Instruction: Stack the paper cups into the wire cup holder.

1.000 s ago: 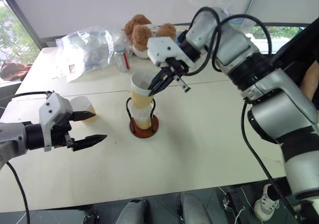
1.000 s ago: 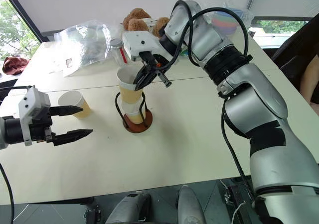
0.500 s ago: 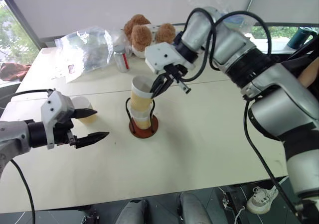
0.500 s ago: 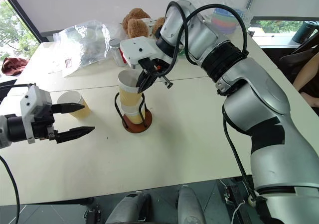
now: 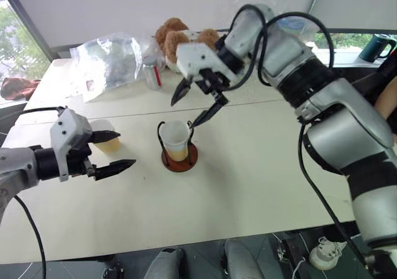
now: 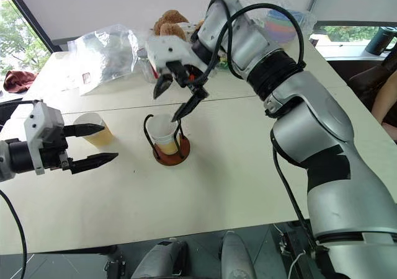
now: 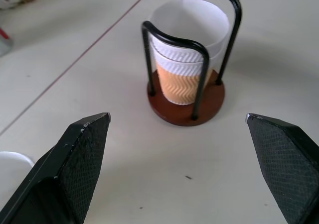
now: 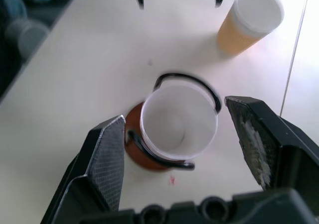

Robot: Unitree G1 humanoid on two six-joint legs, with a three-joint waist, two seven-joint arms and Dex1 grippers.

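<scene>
One paper cup [image 5: 107, 136] waits on the bench [image 5: 248, 180] by my left gripper [image 5: 113, 152], fingers spread; I should close on its wall gently. Nested cups [image 5: 175, 140] sit in the wire holder [image 5: 180, 157] under my right gripper [image 5: 197, 103], fingers apart and empty. A bag [image 5: 111, 59] lies behind.

Nested paper cups [image 7: 187, 55]: white rims and insides, ribbed white upper wall, tan-orange lower band with zigzag pattern. Wire cup holder [image 7: 185, 107]: reddish-brown disc base, glossy black wire loops. Third paper cup [image 8: 250, 19]: white inside, tan-yellow wall. Table [image 5: 248, 167]: plain cream. Gripper fingers [image 7: 79, 159]: black, cross-hatched pads. Teddy bear [image 5: 180, 40]: brown. Bag [image 5: 111, 59]: clear plastic.
</scene>
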